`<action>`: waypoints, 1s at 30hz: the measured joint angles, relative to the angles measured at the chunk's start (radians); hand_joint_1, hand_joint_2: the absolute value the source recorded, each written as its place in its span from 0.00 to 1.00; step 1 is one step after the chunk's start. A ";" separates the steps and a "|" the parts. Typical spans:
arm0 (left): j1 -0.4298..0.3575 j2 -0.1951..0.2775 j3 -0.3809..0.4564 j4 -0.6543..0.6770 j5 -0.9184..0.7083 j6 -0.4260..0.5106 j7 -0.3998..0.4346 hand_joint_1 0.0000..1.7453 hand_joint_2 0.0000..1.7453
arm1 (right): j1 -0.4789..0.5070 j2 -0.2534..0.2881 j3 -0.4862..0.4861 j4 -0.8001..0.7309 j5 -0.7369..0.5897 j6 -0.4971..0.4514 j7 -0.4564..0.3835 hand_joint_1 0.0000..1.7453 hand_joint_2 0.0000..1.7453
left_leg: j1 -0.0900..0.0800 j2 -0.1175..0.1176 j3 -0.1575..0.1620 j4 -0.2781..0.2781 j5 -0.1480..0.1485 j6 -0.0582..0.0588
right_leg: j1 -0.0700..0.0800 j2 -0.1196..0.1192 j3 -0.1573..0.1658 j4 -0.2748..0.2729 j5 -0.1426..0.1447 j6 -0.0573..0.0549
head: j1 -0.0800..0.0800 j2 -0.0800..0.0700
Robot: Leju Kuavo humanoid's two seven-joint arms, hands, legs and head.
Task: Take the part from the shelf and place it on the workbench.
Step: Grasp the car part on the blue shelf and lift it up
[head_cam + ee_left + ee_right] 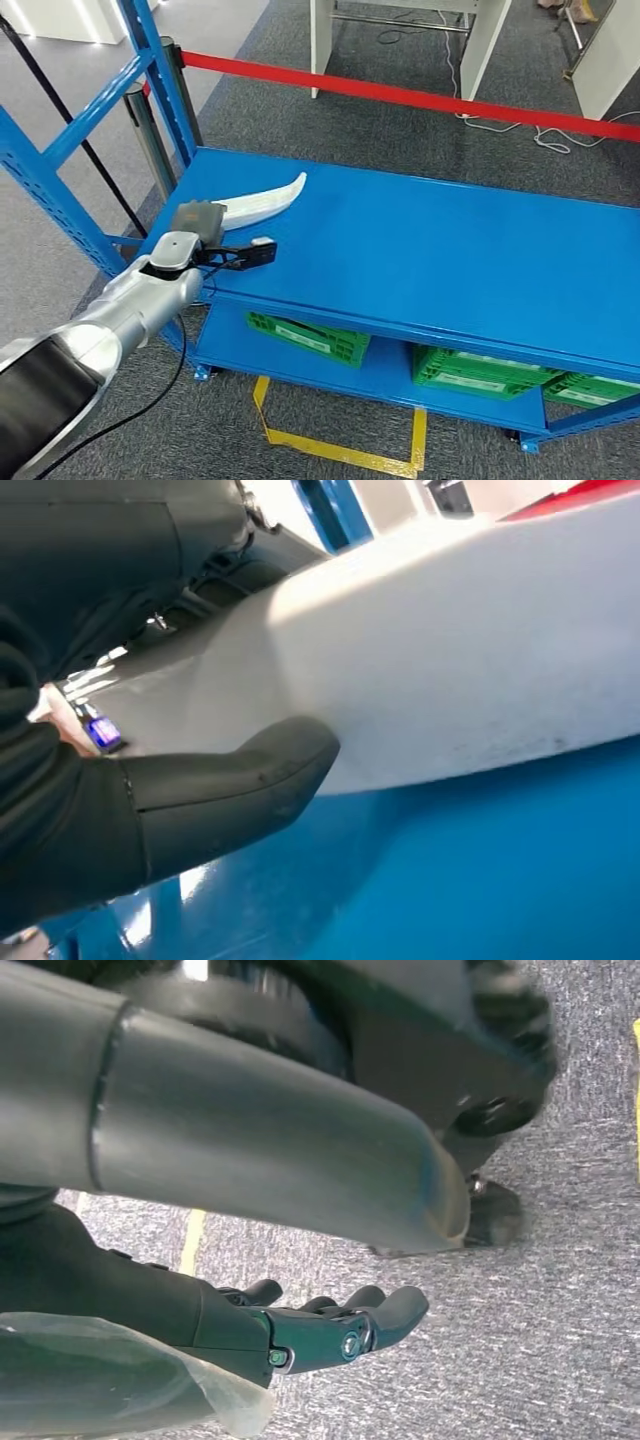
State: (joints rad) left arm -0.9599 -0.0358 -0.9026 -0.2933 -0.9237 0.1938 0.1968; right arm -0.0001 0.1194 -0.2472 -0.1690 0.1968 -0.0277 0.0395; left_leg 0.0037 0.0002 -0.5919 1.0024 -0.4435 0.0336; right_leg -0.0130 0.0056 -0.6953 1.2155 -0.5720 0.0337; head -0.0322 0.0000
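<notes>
From the head view, my left hand is gripping the near end of the white curved part lying on the blue shelf. At my left wrist, my thumb is pressing the part. At my right wrist, my right hand is hanging over grey carpet, fingers loosely apart, holding nothing.

In front of me, the blue shelf, its top deck broad and flat. On it, near the far left corner, lies the long white curved part, my left hand at its near end. Down on the lower deck sit green crates, side by side.
</notes>
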 joint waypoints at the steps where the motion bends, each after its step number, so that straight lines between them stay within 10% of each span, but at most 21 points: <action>1: 0.003 -0.001 0.000 0.000 -0.002 0.000 0.001 1.00 1.00 | 0.000 0.000 0.000 0.000 0.000 0.000 0.000 0.00 0.00 | 0.000 0.000 0.000 0.000 0.000 0.001 | 0.000 0.000 -0.029 0.058 -0.018 0.001 | 0.001 0.000; 3: 0.007 -0.001 0.001 0.001 -0.006 0.000 0.001 1.00 1.00 | 0.001 0.000 0.000 0.000 0.000 -0.002 0.000 0.00 0.00 | 0.000 0.000 0.001 0.001 -0.001 0.000 | -0.001 -0.001 -0.039 0.069 0.003 0.003 | 0.001 0.000; 6: 0.007 -0.001 0.002 0.001 -0.008 -0.001 0.002 1.00 1.00 | 0.000 0.000 0.000 0.000 0.000 -0.003 0.000 0.00 0.00 | 0.000 0.000 0.003 0.009 -0.008 -0.009 | -0.004 -0.007 0.054 -0.123 0.094 0.003 | 0.003 0.000; 12: 0.010 0.005 0.005 0.002 -0.023 0.070 -0.019 1.00 1.00 | 0.001 0.002 0.000 0.000 0.000 -0.004 -0.004 0.00 0.00 | -0.002 -0.001 -0.012 0.035 -0.024 -0.037 | -0.002 -0.005 0.093 -0.193 0.110 -0.024 | -0.001 0.000; 17: 0.050 0.030 0.027 0.002 -0.009 0.406 -0.164 1.00 1.00 | 0.002 0.001 -0.001 0.000 -0.002 -0.006 -0.019 0.00 0.00 | 0.003 -0.001 -0.131 0.309 -0.144 -0.054 | -0.004 -0.002 0.094 -0.195 0.110 -0.039 | -0.006 0.000; 22: 0.095 0.050 0.128 -0.043 0.016 0.491 -0.363 1.00 1.00 | 0.003 0.001 -0.001 0.000 0.001 -0.014 -0.022 0.00 0.00 | -0.003 -0.001 -0.023 0.066 -0.012 -0.032 | 0.000 0.008 0.095 -0.193 0.109 -0.035 | -0.006 0.000; 27: 0.182 -0.012 0.539 -0.195 0.024 0.504 -0.823 1.00 1.00 | 0.004 0.002 -0.001 0.000 0.004 -0.033 -0.028 0.00 0.00 | -0.004 0.000 -0.005 0.008 -0.002 -0.014 | 0.001 0.005 0.080 -0.183 0.099 -0.009 | -0.003 0.000; 30: 0.228 -0.060 0.715 -0.292 0.188 0.506 -0.897 1.00 1.00 | 0.001 0.002 -0.001 0.000 0.008 -0.038 -0.034 0.00 0.00 | 0.000 0.009 -0.002 0.001 0.001 -0.004 | 0.001 0.003 0.013 -0.041 0.017 0.002 | 0.005 0.000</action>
State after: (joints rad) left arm -0.7320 -0.0954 -0.1873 -0.5850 -0.7361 0.7002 -0.6997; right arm 0.0007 0.1209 -0.2479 -0.1686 0.2049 -0.0655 0.0057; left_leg 0.0033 0.0093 -0.5937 1.0029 -0.4426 0.0300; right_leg -0.0122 0.0082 -0.6820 1.1745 -0.5545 0.0361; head -0.0269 0.0000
